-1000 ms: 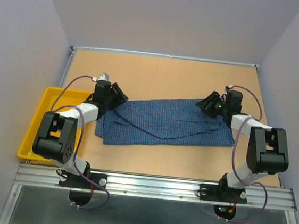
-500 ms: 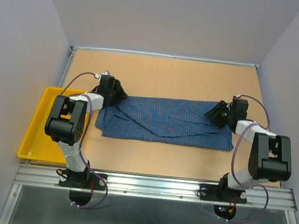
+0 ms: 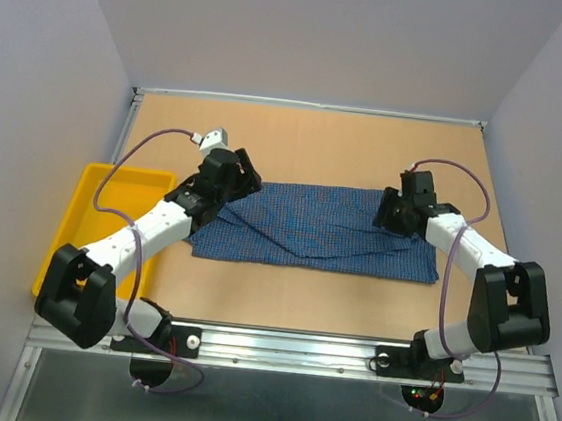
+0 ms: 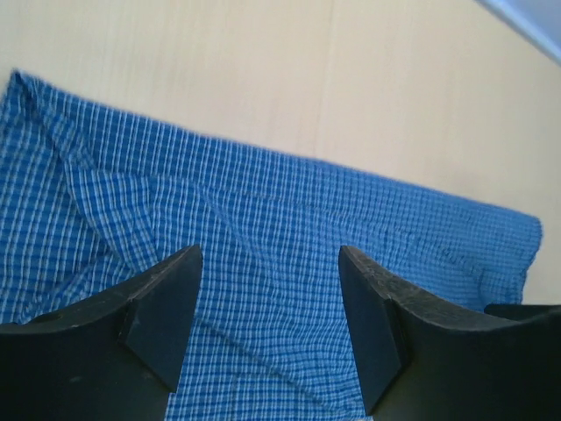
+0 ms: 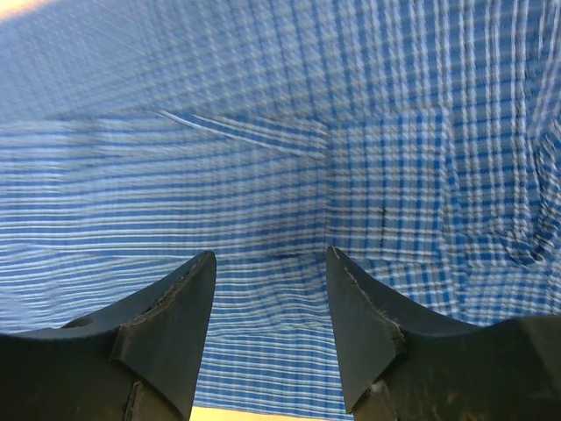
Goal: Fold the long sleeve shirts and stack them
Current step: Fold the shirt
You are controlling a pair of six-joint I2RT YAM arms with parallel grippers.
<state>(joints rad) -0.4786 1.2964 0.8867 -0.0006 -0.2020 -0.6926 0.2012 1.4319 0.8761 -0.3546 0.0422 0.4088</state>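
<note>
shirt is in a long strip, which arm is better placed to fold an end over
Right, probably: its open tool hangs low over the shirt at its right end, cloth filling its wrist view. The left tool, also open, seems higher near the left edge, with bare table in view.

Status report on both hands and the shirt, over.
Left hand open, empty, above left end of blue checked cotton shirt. Right hand open, empty, above right end. Shirt flat on table, partly folded. Nothing obstructing.

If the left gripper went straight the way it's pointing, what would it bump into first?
Probably the blue checked shirt, which fills the view between the left gripper's open fingers. How far off it lies is unclear.
</note>
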